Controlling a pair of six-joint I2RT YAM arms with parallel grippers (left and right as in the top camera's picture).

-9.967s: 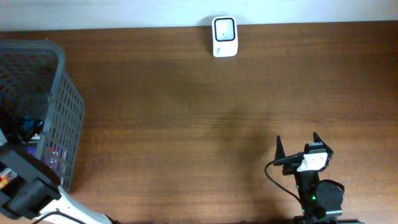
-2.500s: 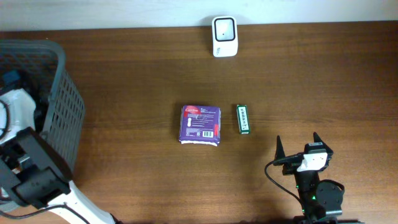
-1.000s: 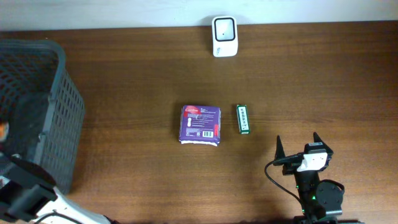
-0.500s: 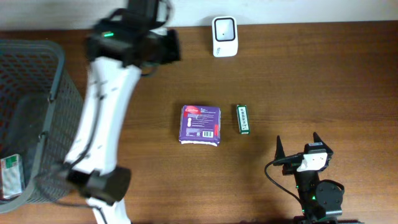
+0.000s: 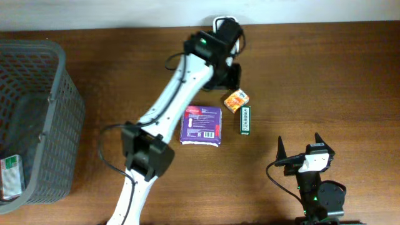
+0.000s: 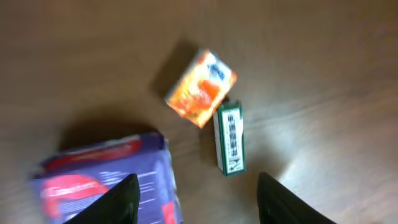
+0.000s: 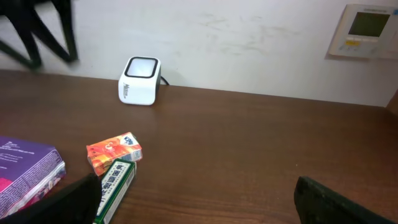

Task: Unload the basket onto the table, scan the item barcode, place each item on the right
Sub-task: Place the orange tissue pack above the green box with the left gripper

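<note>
Left pincer (image 6: 198,182) is hanging open over the table (image 5: 325,75), fingers spread with nothing between them. The orange box (image 6: 200,87) lies right below, on the wood, not gripped by anything. From the right wrist view it sits flat, touching or nearly touching the top end of the green box (image 5: 245,119). The purple pack (image 5: 201,124) is just beside those two, on the arm's side. The scanner (image 7: 139,81) stands a bit further back by the wall. My read is that the orange box is already set down in the pile with the other two, so three items look dealt with. Whether any of them actually beeped, no way to tell from here. The right pincer (image 5: 299,145) is parked wide open at the near edge, doing nothing. Over in the basket (image 5: 56,94) there's at least one packet (image 5: 11,178) left, so I'd guess the job isn't finished. Hard to see:

- The arm covers most of the scanner from above.
- The left wrist view is smeared, so I can't find a barcode on the orange box.
- The packet is cut off at the frame edge.
</note>
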